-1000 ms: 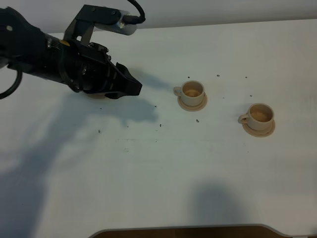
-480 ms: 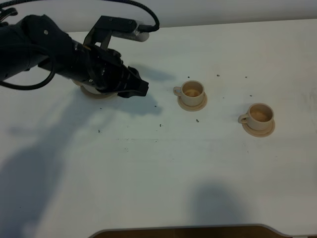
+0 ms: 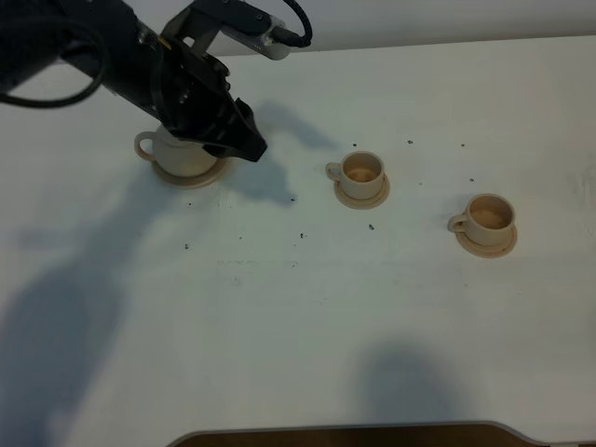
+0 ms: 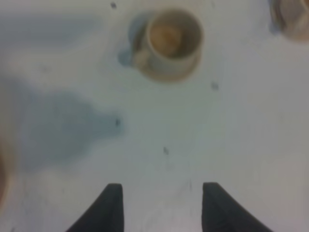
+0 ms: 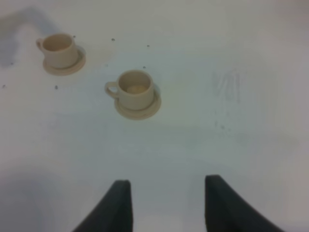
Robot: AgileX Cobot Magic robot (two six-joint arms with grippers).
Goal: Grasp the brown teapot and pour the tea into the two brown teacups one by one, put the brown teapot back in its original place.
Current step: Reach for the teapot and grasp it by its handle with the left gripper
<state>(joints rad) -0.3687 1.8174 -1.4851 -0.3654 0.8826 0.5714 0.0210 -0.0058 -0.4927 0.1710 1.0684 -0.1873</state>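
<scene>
1. Exterior high view: the brown teapot [image 3: 177, 155] sits on its wide saucer [image 3: 197, 177], half hidden under my left arm. The left gripper [image 3: 250, 149] hangs just beside the pot, on the side facing the cups, with nothing in it. The middle teacup [image 3: 361, 170] and the outer teacup [image 3: 490, 215] stand on their own saucers, well apart from the pot. Both look darker inside, so I judge the pouring may be done and the pot home, though I can't be sure that is tea. Dark specks [image 3: 301, 236] dot the table [image 3: 307, 317]; nothing blocks a path.
2. Left wrist view: my fingers are spread wide over bare table and grip nothing. The middle teacup lies ahead, blurred.
3. Right wrist view: the right gripper [image 5: 167, 181] is also wide open and empty, with both teacups ahead of it. This arm is out of the high view.
</scene>
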